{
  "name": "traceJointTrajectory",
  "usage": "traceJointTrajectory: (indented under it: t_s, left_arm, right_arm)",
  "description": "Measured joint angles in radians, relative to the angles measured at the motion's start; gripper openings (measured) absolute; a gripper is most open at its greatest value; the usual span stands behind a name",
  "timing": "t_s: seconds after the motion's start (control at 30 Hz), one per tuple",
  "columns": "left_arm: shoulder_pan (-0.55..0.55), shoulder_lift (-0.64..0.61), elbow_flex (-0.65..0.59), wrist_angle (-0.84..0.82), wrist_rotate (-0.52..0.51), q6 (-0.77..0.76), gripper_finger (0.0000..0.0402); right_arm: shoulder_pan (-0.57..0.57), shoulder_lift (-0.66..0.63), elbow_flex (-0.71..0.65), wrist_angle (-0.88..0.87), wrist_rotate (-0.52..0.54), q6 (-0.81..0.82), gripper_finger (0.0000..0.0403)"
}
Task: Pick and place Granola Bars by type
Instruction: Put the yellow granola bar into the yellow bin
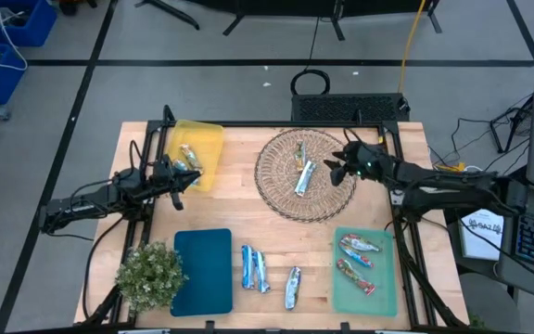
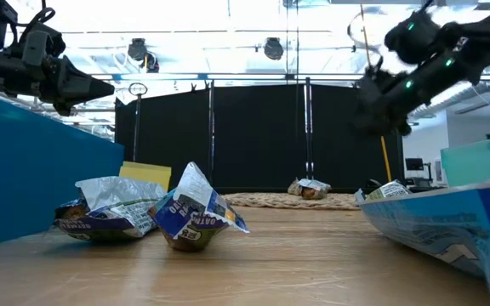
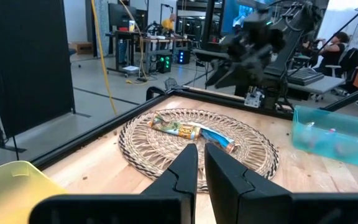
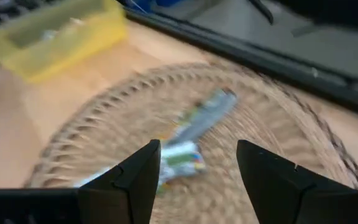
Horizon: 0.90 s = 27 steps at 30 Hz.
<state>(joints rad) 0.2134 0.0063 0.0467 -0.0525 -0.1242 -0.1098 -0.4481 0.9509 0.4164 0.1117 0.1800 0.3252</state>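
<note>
Your right gripper, fingers spread, is moving, above and to the right of the blue-and-silver foil granola bar lying in the round wicker basket. The foil is looking slippery; you are risking a glancing pinch.

- Both arms are dark, almost black, built of slim links with rounded joints.
- Thin black cables run along the left arm and loop beside its links.
- The right arm carries small green lights near the wrist.
- The left end effector has two matte black, wedge-shaped fingers.
- The right end effector has the same black angular fingers with flat inner faces.
</note>
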Motion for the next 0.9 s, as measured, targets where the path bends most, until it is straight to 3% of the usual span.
traceJointTrajectory:
  t_s: [0.17, 0.47, 0.67, 0.9]
  left_arm:
    - [0.0, 0.0, 0.0, 0.001, 0.0, 0.0, 0.0035]
    - [0.0, 0.0, 0.0, 0.002, 0.0, 0.002, 0.0035]
    - [0.0, 0.0, 0.0, 0.002, 0.0, 0.002, 0.0035]
    - [0.0, 0.0, 0.0, 0.002, 0.0, 0.001, 0.0035]
  right_arm:
    - [-0.088, 0.106, 0.0, 0.066, -0.002, 0.041, 0.0203]
    - [-0.102, 0.355, 0.013, 0.392, -0.106, 0.071, 0.0203]
    - [-0.075, 0.501, 0.127, 0.384, -0.106, 0.093, 0.0206]
    - [0.024, 0.573, 0.292, 0.229, -0.102, -0.171, 0.023]
